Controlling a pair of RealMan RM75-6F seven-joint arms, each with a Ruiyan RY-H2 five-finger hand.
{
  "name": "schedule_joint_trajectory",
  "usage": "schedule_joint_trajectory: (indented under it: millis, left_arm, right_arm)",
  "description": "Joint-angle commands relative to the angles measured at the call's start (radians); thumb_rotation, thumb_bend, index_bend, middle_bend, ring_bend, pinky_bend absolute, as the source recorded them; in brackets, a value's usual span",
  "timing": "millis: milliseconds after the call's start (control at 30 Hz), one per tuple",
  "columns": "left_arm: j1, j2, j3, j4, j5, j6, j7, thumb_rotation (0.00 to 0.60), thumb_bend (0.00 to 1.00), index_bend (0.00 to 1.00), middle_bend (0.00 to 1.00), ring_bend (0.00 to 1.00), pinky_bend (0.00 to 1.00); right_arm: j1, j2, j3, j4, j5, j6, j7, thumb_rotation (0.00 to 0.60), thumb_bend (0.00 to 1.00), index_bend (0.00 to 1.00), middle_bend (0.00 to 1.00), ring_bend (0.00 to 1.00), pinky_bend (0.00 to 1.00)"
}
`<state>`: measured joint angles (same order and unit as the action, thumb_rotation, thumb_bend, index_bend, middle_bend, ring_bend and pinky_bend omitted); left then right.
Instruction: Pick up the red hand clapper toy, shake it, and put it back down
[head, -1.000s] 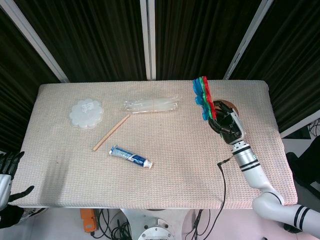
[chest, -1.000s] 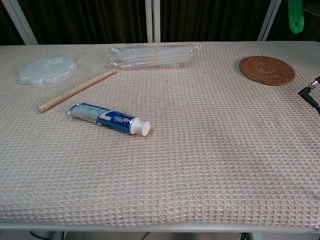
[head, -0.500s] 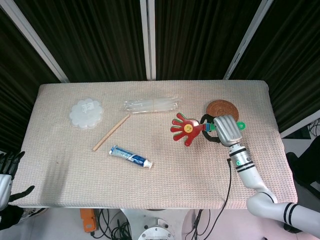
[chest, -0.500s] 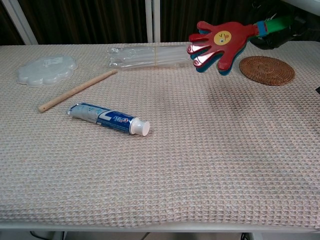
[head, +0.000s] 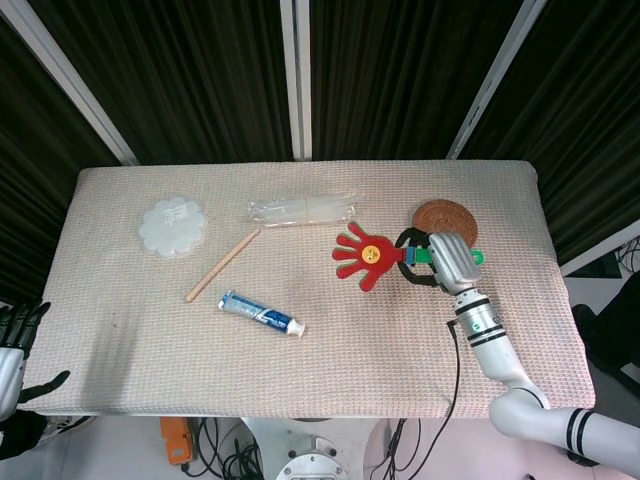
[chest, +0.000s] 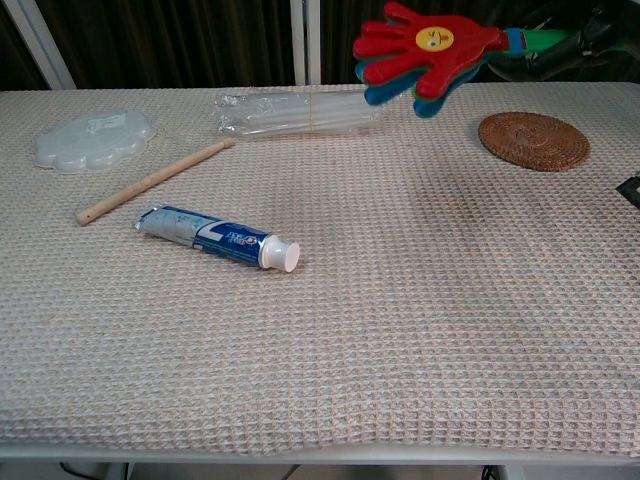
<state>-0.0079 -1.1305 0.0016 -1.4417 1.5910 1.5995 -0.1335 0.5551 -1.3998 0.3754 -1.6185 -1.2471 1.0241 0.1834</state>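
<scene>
Right robot hand (head: 447, 260) gripping red hand clapper toy (head: 364, 257) by its handle, roughly level, palm end pointing left

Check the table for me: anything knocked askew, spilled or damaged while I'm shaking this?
Nothing stands out. The toothpaste tube lies capped, the wooden stick, clear plastic packet, white flower-shaped lid and woven coaster lie flat on the cloth. The red hand clapper is held in the air by the right hand.
</scene>
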Motion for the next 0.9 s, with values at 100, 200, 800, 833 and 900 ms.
schedule_joint_trajectory:
  millis: [100, 200, 800, 833, 900]
  left_arm:
    - [-0.001, 0.0, 0.0, 0.002, -0.001, -0.002, -0.002, 0.6, 0.1, 0.04, 0.02, 0.0, 0.03]
    - [-0.003, -0.002, 0.0, 0.003, 0.001, -0.003, -0.001, 0.6, 0.1, 0.04, 0.02, 0.0, 0.03]
    - [-0.002, -0.006, 0.0, 0.006, -0.002, -0.005, -0.001, 0.6, 0.1, 0.04, 0.02, 0.0, 0.03]
    - [-0.002, -0.006, 0.0, 0.006, -0.002, -0.004, -0.002, 0.6, 0.1, 0.04, 0.02, 0.0, 0.03]
    - [-0.001, -0.006, 0.001, 0.007, -0.003, -0.004, -0.002, 0.6, 0.1, 0.04, 0.02, 0.0, 0.03]
  right_arm:
    - [-0.076, 0.091, 0.124, -0.062, -0.076, -0.166, 1.237, 0.6, 0.48, 0.86, 0.91, 0.95, 1.0]
    - [-0.073, 0.108, 0.118, -0.035, -0.129, -0.182, 1.392, 0.6, 0.48, 0.86, 0.91, 0.95, 1.0]
    - [0.02, -0.033, -0.045, 0.192, -0.259, -0.03, 0.562, 0.6, 0.45, 0.85, 0.91, 0.95, 1.0]
    - [0.023, -0.054, -0.051, 0.206, -0.255, -0.011, 0.448, 0.6, 0.44, 0.85, 0.91, 0.95, 1.0]
    - [0.026, -0.092, -0.062, 0.225, -0.231, 0.012, 0.239, 0.6, 0.44, 0.84, 0.91, 0.95, 1.0]
